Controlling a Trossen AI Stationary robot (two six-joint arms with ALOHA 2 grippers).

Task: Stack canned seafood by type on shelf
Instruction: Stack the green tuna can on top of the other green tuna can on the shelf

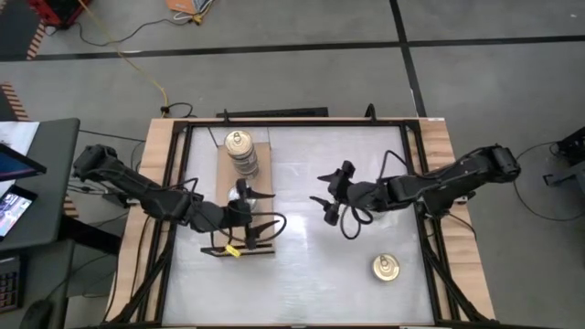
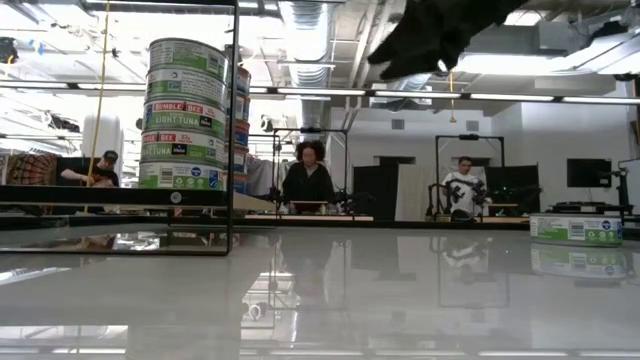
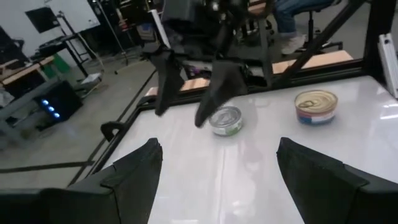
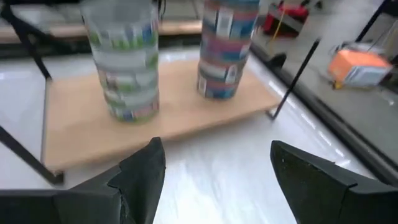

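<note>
The shelf (image 1: 245, 174) is a tan board at the table's left; in the right wrist view the shelf (image 4: 180, 106) bears two upright stacks of tins. A gold-topped stack (image 1: 240, 149) stands at its far end, and the left arm partly hides the second stack (image 1: 242, 190). The green-labelled stack (image 2: 185, 115) fills the low view's left. My left gripper (image 1: 265, 217) hovers open over the shelf's near right part. My right gripper (image 1: 322, 190) is open at mid-table, raised to the left of a silver-topped tin (image 3: 225, 120) lying flat. A gold-topped tin (image 1: 386, 268) lies flat near the right front.
Black frame bars and wooden rails (image 1: 439, 174) border the white tabletop. Another tin (image 2: 575, 228) shows at the low view's right. People sit at benches in the room beyond the table. Open tabletop lies between the shelf and the right rail.
</note>
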